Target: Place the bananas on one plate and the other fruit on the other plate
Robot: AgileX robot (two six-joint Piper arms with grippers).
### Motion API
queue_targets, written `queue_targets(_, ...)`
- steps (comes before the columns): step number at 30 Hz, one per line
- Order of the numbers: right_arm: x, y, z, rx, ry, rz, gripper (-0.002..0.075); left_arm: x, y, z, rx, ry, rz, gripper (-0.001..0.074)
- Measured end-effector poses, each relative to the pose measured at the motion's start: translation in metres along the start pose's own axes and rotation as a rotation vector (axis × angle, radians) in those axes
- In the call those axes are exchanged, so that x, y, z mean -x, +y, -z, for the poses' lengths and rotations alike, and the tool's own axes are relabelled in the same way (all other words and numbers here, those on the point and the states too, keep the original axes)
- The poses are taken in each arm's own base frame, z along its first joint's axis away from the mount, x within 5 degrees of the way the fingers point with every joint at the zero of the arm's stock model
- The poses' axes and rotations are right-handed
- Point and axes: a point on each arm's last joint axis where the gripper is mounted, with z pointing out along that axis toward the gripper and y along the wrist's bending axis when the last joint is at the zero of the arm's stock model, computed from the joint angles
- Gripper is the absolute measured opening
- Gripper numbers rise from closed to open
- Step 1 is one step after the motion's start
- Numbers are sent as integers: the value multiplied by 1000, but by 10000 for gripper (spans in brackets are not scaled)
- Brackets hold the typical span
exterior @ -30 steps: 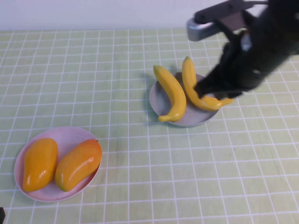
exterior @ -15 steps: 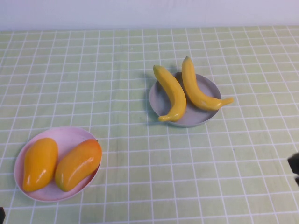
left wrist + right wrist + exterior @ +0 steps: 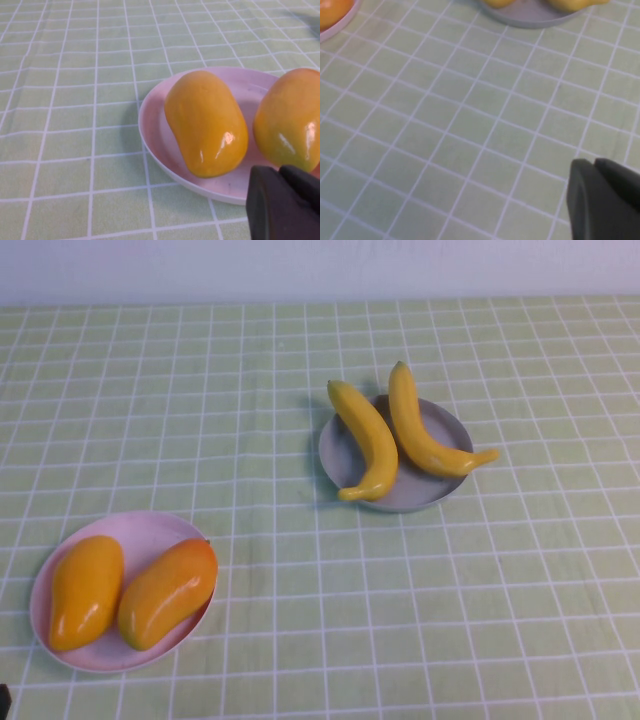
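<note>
Two bananas (image 3: 400, 435) lie side by side on the grey-blue plate (image 3: 395, 499), towards the far right of the green checked tablecloth (image 3: 300, 390), the left one curving from the far rim to the near rim, the right one from the far rim to the right rim, with their ends overhanging. Two mangoes (image 3: 130, 590) lie side by side on the pale pink plate (image 3: 140, 525) at the near left, the right-hand one with a redder orange end; the two plates are well apart. Only a dark sliver of the left arm shows in the high view, at the near left corner. In the left wrist view the left gripper (image 3: 282, 205) appears only as a dark finger tip low over the near rim of the pink plate, just beside the mangoes, touching neither fruit; whether it is spread or pressed together cannot be told. In the right wrist view the right gripper (image 3: 602, 200) shows likewise as a dark tip above bare cloth, with the grey plate's near rim and the bananas' lower ends well beyond it and a sliver of the pink plate off to one side; its state cannot be told either.
</note>
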Motion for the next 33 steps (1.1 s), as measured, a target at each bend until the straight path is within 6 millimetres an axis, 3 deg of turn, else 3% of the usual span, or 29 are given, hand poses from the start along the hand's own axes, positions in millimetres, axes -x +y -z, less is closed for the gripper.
queue_targets(9,-70,-33,-21,-314,-327,-189,-15,0,0,0,0,0,0,-1)
queue_targets(15,-100,-37,-27,-427,-471,-217,-15,0,0,0,0,0,0,-1)
queue_targets(20,-107,-35,-24,-441,-550,-234,-15,0,0,0,0,-2,0,-1)
queue_targets(33,-110,-35,-26,-451,-513,-221,-15,0,0,0,0,-2,0,-1)
